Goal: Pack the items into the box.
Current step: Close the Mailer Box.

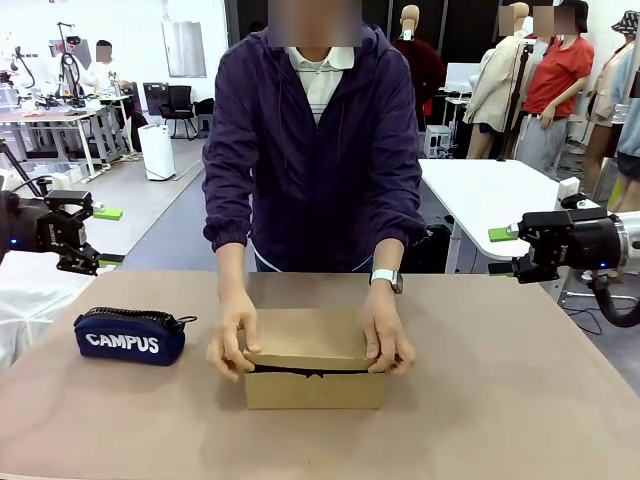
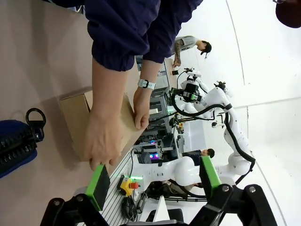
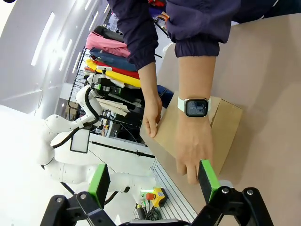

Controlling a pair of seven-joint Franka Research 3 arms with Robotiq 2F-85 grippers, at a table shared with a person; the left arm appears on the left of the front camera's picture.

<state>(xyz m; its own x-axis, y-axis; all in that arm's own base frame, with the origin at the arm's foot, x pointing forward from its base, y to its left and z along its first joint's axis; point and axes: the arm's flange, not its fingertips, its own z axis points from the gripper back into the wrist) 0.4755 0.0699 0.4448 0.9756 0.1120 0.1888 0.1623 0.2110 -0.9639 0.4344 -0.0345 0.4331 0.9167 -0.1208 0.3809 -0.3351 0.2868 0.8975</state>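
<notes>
Box [image 1: 314, 372] at table centre, long axis nine-to-three, lid pressed by both hands [image 1: 232, 345] (items unseen). Left gripper [image 1: 88, 238] at nine, right gripper [image 1: 512, 248] at three, both wide, empty, equally distant.

Person's hands [image 3: 190, 146] press the box [image 3: 225, 125] lid, fingers [image 3: 209, 174] apart.

All three views share the box [image 1: 314, 372]
</notes>
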